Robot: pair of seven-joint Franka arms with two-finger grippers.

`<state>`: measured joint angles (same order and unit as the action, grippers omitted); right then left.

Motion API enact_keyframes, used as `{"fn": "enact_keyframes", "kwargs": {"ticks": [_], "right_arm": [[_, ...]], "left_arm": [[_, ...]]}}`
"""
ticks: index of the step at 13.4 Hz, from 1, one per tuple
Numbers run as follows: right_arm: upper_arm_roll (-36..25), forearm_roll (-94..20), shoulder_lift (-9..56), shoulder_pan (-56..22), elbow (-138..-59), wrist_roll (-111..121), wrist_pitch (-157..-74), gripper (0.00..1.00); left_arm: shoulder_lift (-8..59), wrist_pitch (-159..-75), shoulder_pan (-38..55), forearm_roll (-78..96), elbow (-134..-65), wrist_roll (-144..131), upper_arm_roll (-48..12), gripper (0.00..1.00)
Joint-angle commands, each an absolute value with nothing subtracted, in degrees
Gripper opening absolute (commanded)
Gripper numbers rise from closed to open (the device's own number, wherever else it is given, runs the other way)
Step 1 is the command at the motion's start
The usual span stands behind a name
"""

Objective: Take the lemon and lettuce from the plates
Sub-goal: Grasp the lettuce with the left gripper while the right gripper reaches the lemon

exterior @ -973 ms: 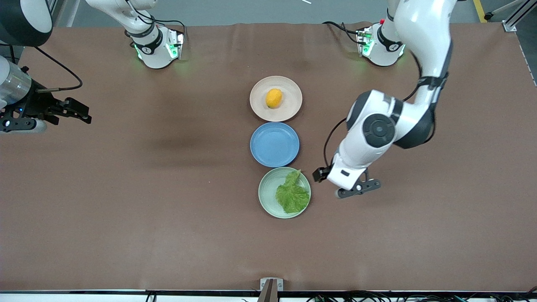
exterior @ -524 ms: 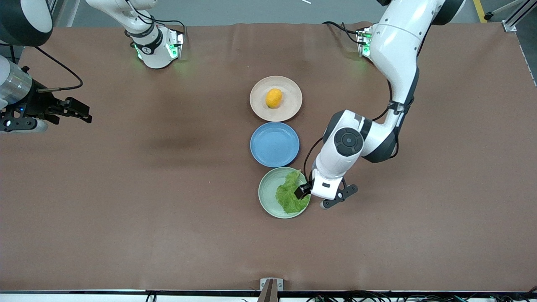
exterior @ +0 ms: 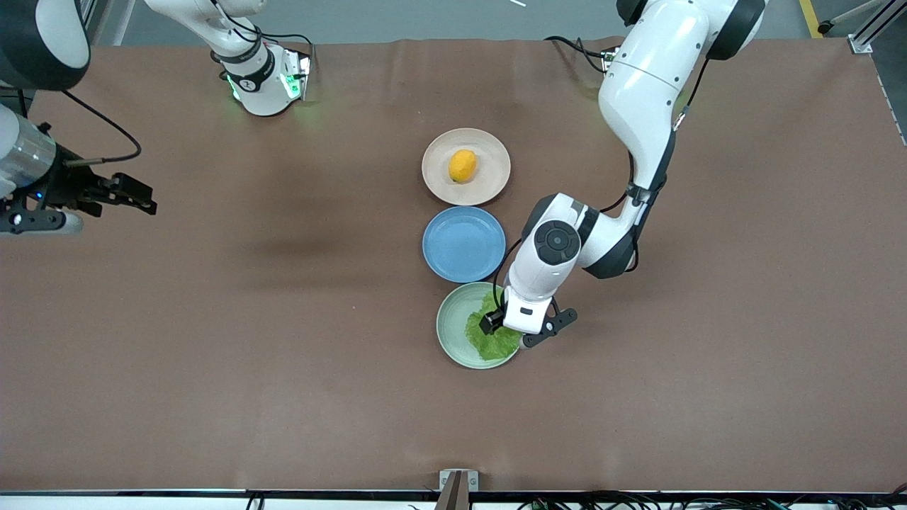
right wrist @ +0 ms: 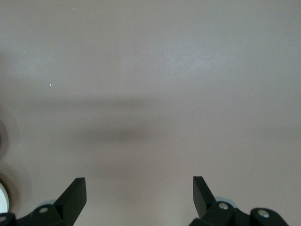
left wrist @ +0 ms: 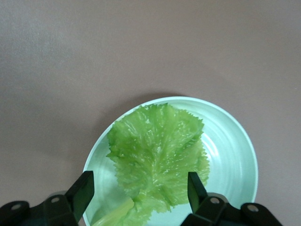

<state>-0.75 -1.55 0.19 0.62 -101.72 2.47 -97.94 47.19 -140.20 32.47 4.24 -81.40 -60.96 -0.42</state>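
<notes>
Left tool (left wrist: 137,190) hangs over the lettuce (exterior: 490,340) on the green plate (exterior: 453,333), jaws spread wide; lemon (exterior: 462,166) sits on the beige plate (exterior: 496,152); right tool (exterior: 138,197) waits, open, over bare bench (exterior: 283,354)

Three plates (exterior: 431,170), one lemon (exterior: 462,166), one lettuce (exterior: 494,338), two arms (exterior: 641,99).

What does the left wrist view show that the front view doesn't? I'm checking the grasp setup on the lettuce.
Only the left wrist view shows the left gripper open, its fingers straddling the lettuce. Only the front view shows the lemon on the beige plate, the blue plate and the waiting right gripper. Both show the lettuce on the mint plate.
</notes>
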Motion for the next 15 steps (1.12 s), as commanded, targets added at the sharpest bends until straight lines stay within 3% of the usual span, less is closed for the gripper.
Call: {"fn": "enact_keyframes", "kwargs": {"ticks": [1, 3, 6, 9, 13, 15], "right_arm": [[-0.09, -1.50, 1.93, 1.50, -99.32, 2.46, -97.56, 1.00], [0.17, -1.49, 6.22, 1.23, -97.92, 2.29, -96.86, 1.00], [0.26, -4.03, 4.32, -4.46, -102.37, -9.42, -96.15, 1.00], [0.26, -6.42, 1.42, -15.08, -110.10, -28.24, -102.10, 1.00], [0.26, -8.00, 1.84, -31.68, -116.62, -54.87, -113.95, 1.00], [0.18, -8.00, 5.08, -39.51, -119.61, -64.73, -122.74, 1.00]], "left_arm": [[47.99, -140.45, 32.96, 5.10, -80.24, -61.08, 0.00, 0.77], [48.60, -140.45, 33.22, 5.01, -80.24, -61.17, 0.00, 0.70], [49.04, -140.45, 33.31, 4.75, -80.24, -61.17, 0.00, 0.64], [49.22, -140.45, 34.01, 5.01, -80.24, -61.17, 0.00, 0.54], [49.13, -140.45, 33.93, 5.19, -80.24, -61.17, 0.00, 0.25], [49.04, -140.45, 33.93, 5.19, -80.24, -61.17, 0.00, 0.13]]}}
